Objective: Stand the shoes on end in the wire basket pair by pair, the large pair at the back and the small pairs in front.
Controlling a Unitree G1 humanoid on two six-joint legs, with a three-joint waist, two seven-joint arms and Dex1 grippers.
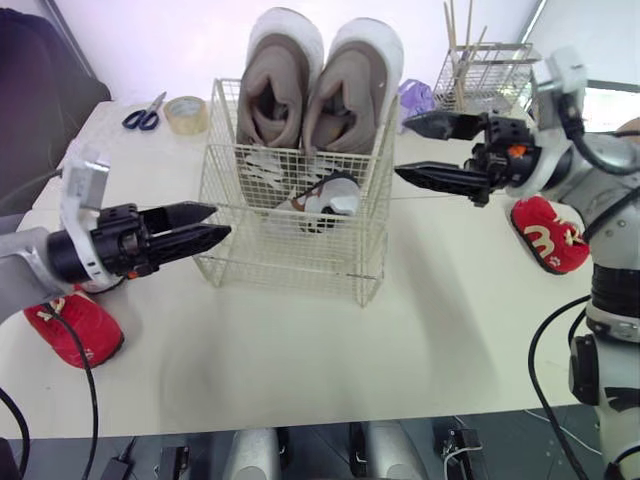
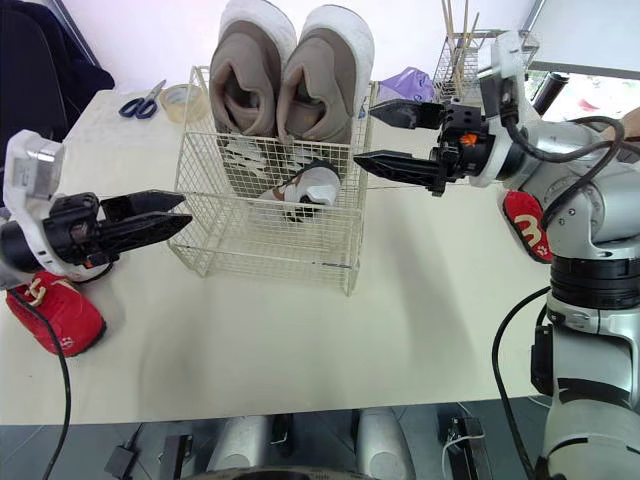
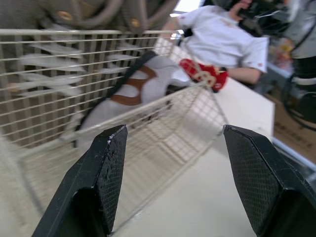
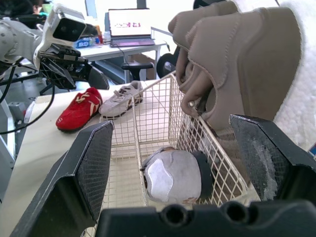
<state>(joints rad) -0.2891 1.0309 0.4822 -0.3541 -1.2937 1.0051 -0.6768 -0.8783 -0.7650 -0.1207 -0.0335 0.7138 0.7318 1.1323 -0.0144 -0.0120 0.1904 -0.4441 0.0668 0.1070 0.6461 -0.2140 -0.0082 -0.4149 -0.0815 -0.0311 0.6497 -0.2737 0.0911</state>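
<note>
Mid-frame, the left claw point(image 1: 220, 221) and right claw point(image 1: 401, 147) gape empty either side of the basket point(image 1: 290, 262). The large pair point(image 1: 320, 90) stands in its upper half, a grey shoe point(image 1: 332, 196) below.

We find the back of the basket point(image 1: 290, 262) blocked by the big tan shoes point(image 1: 320, 85), which stand above its rim. Just in front of them, a small grey shoe point(image 1: 327, 198) fills the right-middle. The basket's front strip and left side are open from above. The table point(image 1: 300, 350) before the basket is bare. The red shoes point(image 1: 78, 325) point(image 1: 548, 238) lie well apart on either side.
</note>
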